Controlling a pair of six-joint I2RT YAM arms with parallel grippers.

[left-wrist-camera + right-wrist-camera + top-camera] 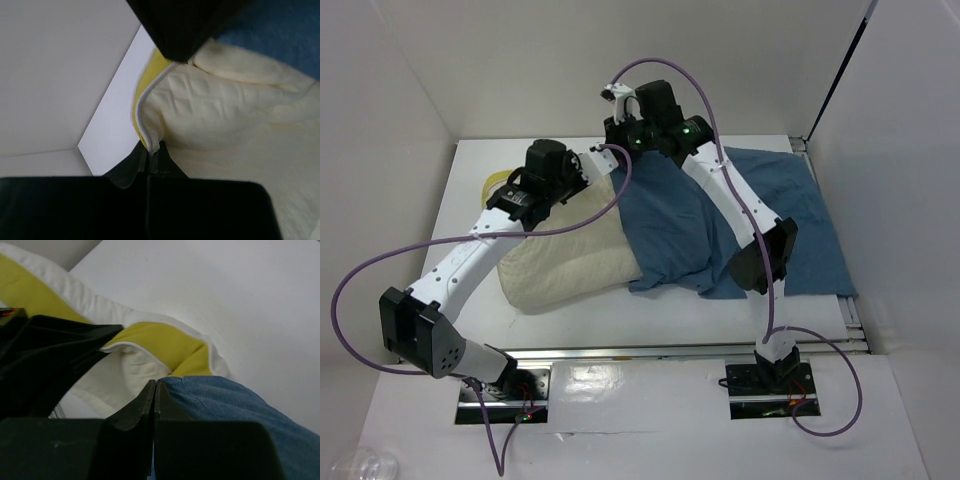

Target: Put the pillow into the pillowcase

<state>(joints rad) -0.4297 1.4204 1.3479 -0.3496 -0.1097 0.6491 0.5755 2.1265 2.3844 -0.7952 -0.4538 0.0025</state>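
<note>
Cream pillow [570,265] lies half under the dusty-blue pillowcase [760,230] on the worktop [670,315].
At its far edge the left fingers [162,162] pinch shut on the piped seam [142,107], and the right fingers [142,400] close tight on the pillowcase hem [172,382] just beside. I judge the hem should be drawn over that corner while the left braces the pillow. Plain white walls [520,70] stand beyond.

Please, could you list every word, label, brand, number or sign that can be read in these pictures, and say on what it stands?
None: no word, number or brand can be read in any view.
The pillow has a yellow patch, but no letters show on it.
The pillowcase is plain blue with no print.
</note>
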